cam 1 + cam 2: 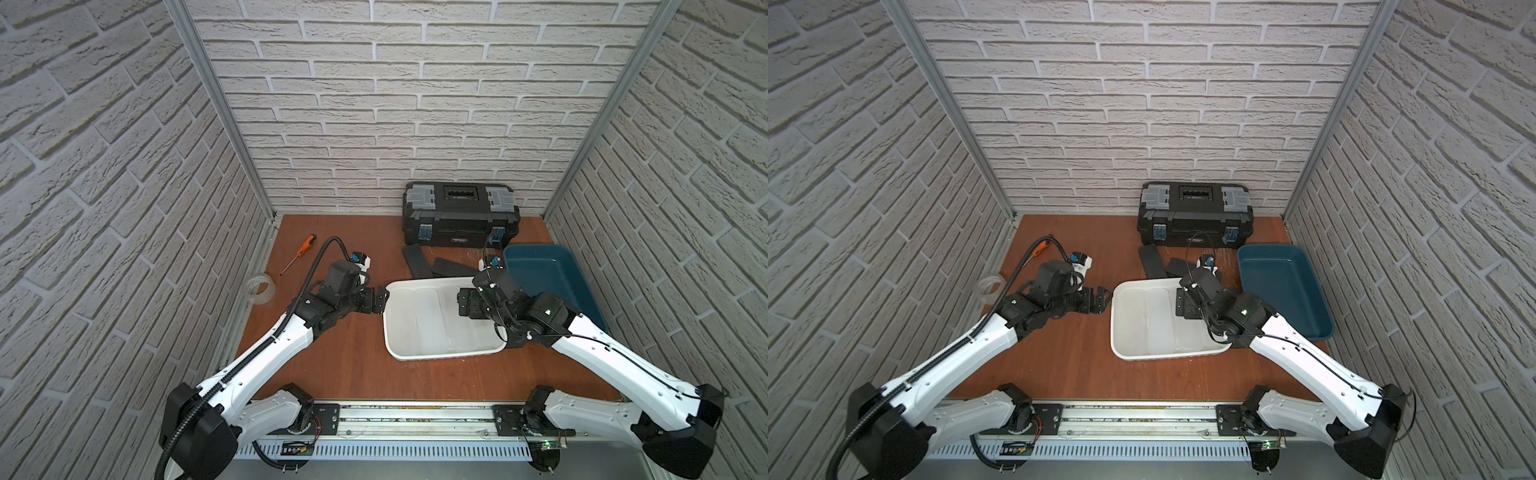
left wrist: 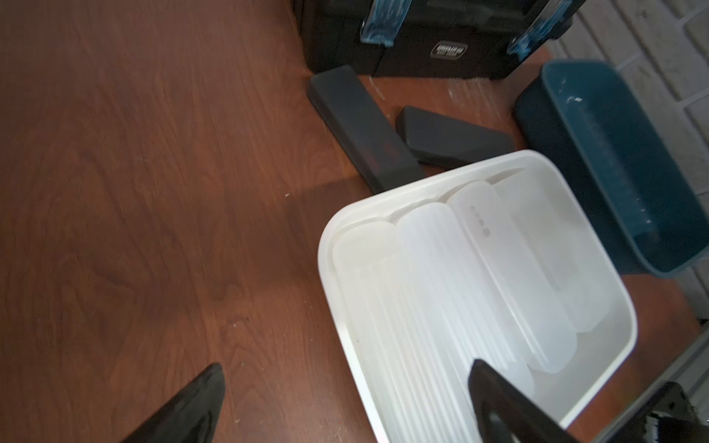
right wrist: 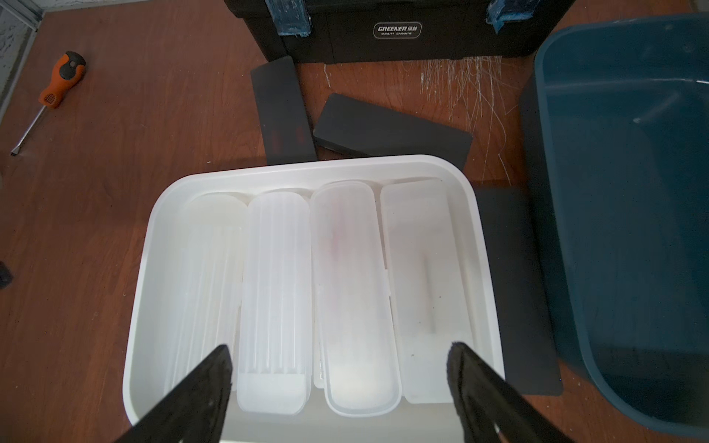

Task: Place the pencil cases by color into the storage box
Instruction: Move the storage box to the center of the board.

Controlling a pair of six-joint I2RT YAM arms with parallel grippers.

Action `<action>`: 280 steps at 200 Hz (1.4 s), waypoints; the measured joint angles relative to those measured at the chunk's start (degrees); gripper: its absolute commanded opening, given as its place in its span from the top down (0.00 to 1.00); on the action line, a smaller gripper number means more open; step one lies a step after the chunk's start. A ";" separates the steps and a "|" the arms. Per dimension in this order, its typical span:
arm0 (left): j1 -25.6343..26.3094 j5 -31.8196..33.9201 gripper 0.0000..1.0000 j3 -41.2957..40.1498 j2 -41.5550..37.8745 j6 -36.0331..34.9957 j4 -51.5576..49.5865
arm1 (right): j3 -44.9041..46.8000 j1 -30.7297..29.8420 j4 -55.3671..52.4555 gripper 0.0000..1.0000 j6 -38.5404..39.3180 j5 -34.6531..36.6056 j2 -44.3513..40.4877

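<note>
Your right gripper (image 3: pixel 340 347) hangs wide and empty over the white bin (image 3: pixel 307 165), left gripper (image 2: pixel 345 364) wide too beside its left rim. 4 frosted cases (image 3: pixel 276 287) lie side by side inside. 3 black cases (image 3: pixel 391 132) sit beyond and right of it, probably for the blue bin (image 3: pixel 633 191).

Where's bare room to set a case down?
Free: the empty blue bin; bare table between the white bin and the tape roll, and on its robot-facing side. Crowded: four frosted cases fill the white bin; black cases clutter the strip before the toolbox.
</note>
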State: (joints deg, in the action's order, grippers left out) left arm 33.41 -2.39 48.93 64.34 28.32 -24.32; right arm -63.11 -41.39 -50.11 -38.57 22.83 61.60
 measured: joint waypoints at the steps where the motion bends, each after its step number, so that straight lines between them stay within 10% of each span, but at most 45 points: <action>1: 0.07 0.07 0.02 -0.07 0.20 0.00 -0.07 | 0.02 0.02 0.00 0.11 0.07 0.00 -0.04; 124: 1.25 3.06 0.02 0.70 19.69 1.55 1.88 | 6.08 1.11 2.49 0.11 4.83 -1.14 -5.53; 280: -12.02 2.43 0.02 4.46 24.87 3.26 -0.92 | 7.87 1.53 6.25 0.11 7.61 -0.22 -6.86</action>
State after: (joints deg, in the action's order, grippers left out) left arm 21.39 0.03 53.39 89.21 31.57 -25.23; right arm -55.24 -39.86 -43.86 -30.96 22.61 54.74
